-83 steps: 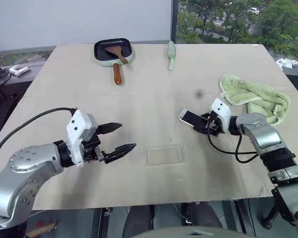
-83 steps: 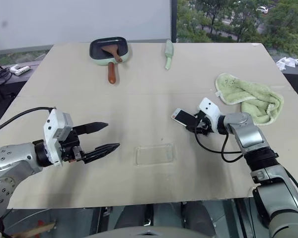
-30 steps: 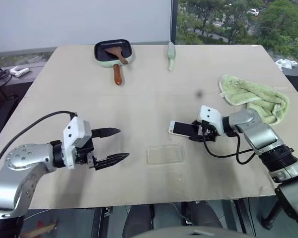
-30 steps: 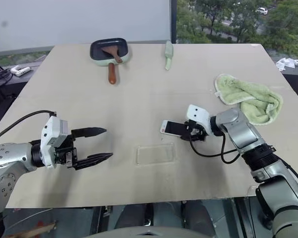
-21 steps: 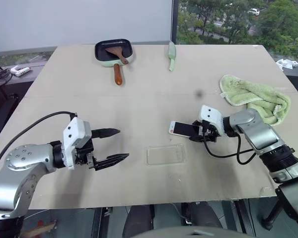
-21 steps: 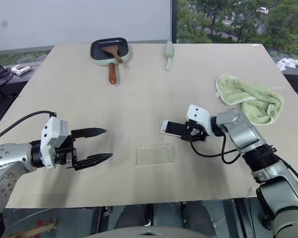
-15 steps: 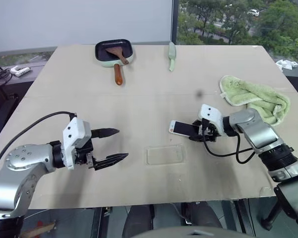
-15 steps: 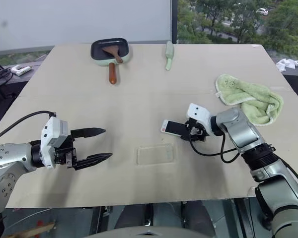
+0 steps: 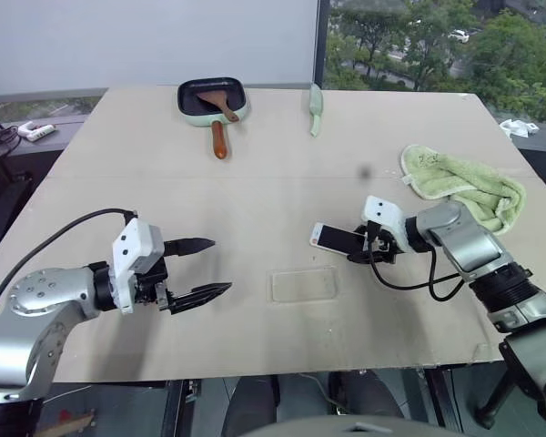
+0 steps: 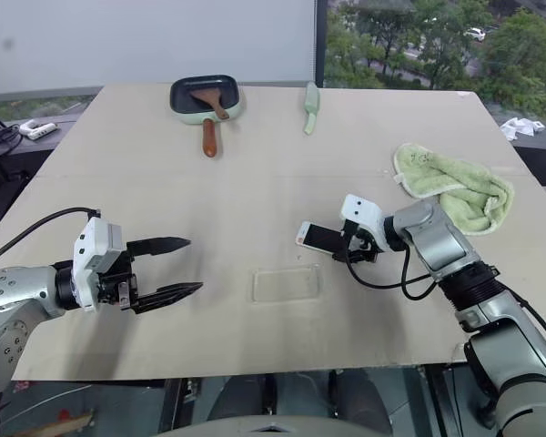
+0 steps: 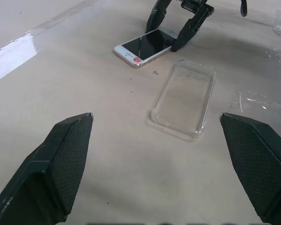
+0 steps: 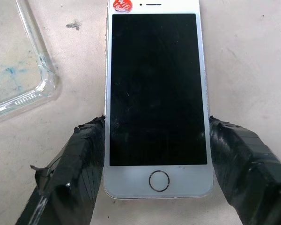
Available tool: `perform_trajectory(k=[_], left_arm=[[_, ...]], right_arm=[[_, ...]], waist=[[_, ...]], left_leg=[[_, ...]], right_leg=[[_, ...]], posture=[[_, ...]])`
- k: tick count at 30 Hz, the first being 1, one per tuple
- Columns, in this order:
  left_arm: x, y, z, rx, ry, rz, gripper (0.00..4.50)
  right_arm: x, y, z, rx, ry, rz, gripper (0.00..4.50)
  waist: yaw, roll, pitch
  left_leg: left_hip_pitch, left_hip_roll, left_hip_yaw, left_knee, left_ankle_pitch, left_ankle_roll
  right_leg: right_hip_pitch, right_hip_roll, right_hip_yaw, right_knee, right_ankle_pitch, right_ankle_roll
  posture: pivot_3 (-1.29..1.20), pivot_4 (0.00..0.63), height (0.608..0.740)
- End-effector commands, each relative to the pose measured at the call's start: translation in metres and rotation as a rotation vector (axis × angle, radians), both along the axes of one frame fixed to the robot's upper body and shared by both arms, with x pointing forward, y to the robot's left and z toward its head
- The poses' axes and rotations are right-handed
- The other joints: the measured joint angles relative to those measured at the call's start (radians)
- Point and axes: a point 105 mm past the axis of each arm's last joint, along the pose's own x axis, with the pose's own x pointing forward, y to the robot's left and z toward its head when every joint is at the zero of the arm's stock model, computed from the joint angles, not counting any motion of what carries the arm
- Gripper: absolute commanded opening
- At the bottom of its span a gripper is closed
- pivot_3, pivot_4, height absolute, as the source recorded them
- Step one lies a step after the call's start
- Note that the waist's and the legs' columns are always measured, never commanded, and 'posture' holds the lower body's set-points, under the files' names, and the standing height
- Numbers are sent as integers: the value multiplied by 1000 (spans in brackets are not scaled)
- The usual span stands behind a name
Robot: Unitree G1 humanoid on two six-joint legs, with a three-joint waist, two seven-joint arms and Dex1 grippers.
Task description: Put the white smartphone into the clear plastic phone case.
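The right arm reached in over the table [image 9: 255, 182], elbow bent, its wrist angled downward and toward the robot's left. The right gripper [image 12: 154, 140] had a finger against each long edge of the white smartphone [image 9: 332, 238], pinching it near the home-button end; the phone lay screen-up, low over the table. The clear plastic phone case [image 9: 303, 284] lay flat just beside it, nearer the robot. The left gripper [image 9: 200, 269] hovered well apart on the left, fingers spread wide and holding nothing.

Head cameras overlook the table [image 9: 255, 182]; both close wrist cameras share the white smartphone [image 12: 155, 93].
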Motion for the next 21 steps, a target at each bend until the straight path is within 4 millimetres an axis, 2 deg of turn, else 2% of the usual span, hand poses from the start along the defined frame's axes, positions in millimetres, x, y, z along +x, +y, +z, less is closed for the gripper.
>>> perform_trajectory(k=[1, 4, 8, 14, 21], left_arm=[[0, 1, 5, 14, -35, -3, 4500], [0, 1, 5, 15, -35, -3, 4500], [1, 1, 5, 15, -37, 0, 4500], [3, 2, 5, 13, -41, 4, 4500], [9, 1, 11, 2, -57, -1, 4500]], right_arm=[[-11, -23, -38, -108, 115, -70, 2931], [-4, -18, -29, -74, 58, -68, 2930], [0, -5, -3, -2, -59, 19, 2930], [-14, 18, 39, 119, -138, 203, 2930], [-32, 25, 54, 91, -181, 347, 2930]], waist=[[0, 0, 0], [0, 0, 0], [-3, 2, 1], [-4, 8, 7], [-2, 12, 12]], left_leg=[[0, 0, 0, 0, 0, 0], [0, 0, 0, 0, 0, 0], [0, 0, 0, 0, 0, 0], [-3, -1, 0, -4, 0, 0], [-20, 0, 1, -6, 1, -2]], right_leg=[[0, 0, 0, 0, 0, 0], [0, 0, 0, 0, 0, 0], [0, 0, 0, 0, 0, 0], [-4, 0, 2, -1, 0, 0], [-22, 5, 1, 0, 2, 3]], posture=[[0, 150, 740], [0, 150, 740], [0, 150, 740], [0, 150, 740], [0, 150, 740]])
